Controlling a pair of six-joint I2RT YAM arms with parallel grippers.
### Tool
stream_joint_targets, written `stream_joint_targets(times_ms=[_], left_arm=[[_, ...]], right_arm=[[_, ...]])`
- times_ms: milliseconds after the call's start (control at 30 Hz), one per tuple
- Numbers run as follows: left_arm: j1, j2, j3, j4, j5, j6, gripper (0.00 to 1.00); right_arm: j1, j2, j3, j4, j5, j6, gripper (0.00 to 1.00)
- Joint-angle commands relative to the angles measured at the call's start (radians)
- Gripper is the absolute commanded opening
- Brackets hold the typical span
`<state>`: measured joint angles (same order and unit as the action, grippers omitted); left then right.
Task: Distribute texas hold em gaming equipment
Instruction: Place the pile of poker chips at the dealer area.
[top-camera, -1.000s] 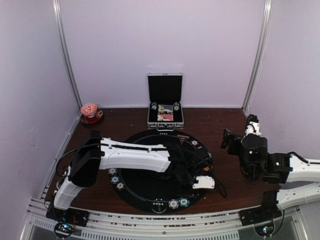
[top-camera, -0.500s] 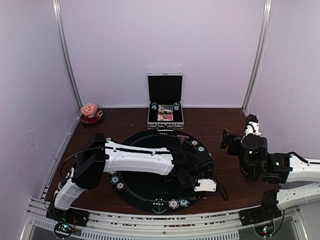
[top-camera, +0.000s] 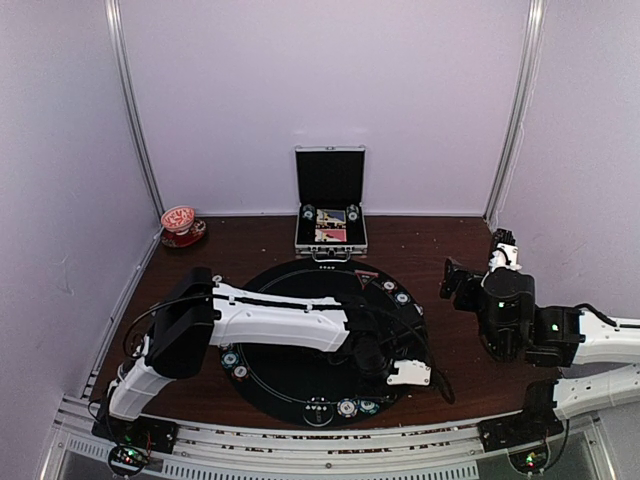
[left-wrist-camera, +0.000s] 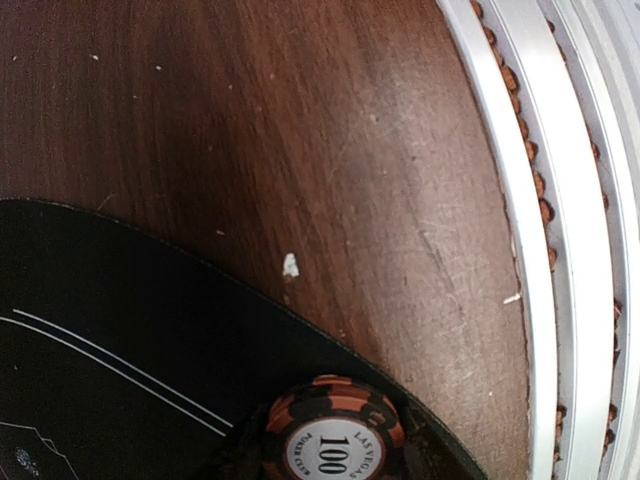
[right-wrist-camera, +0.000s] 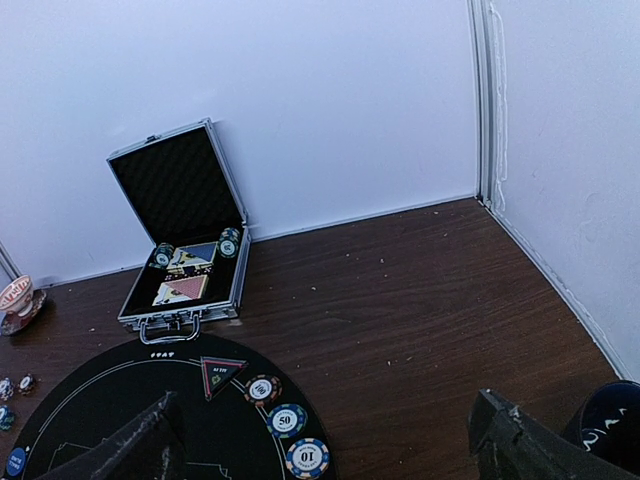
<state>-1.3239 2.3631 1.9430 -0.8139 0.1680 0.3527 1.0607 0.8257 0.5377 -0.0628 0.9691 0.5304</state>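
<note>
Though top cam hides it, L wrist shows orange chip (left-wrist-camera: 333, 440); L gripper (top-camera: 398, 371) unclear, R gripper (right-wrist-camera: 322, 420) spread.

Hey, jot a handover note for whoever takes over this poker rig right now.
Left gripper: at the mat's near right edge, an orange 100 chip at its tip; grip unclear.
Right gripper: open, empty, right of the mat.
Done: chips set at the mat's left, near and far-right rims.
To do: cards and more chips wait in the open case.
</note>
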Motion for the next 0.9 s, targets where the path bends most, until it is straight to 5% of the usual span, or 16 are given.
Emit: stream_joint_targets(times_ms=[0, 433, 600, 867], left_arm=[[-0.006, 0.005, 0.030, -0.004, -0.006, -0.002, 0.48], [-0.011, -0.008, 0.107, -0.025, -0.012, -0.006, 0.74], [-0.011, -0.068, 0.135, -0.022, -0.069, -0.014, 0.97], [0.015, -0.220, 0.088, 0.026, -0.171, -0.017, 0.98]], right_arm=[[0.002, -0.005, -0.005, 0.001, 0.001, 0.001, 1.00], [0.002, 0.001, -0.004, 0.004, -0.001, -0.003, 1.00], [0.003, 0.022, 0.001, 0.003, -0.002, -0.002, 1.00], [0.003, 0.110, 0.049, -0.036, -0.002, 0.019, 1.00]])
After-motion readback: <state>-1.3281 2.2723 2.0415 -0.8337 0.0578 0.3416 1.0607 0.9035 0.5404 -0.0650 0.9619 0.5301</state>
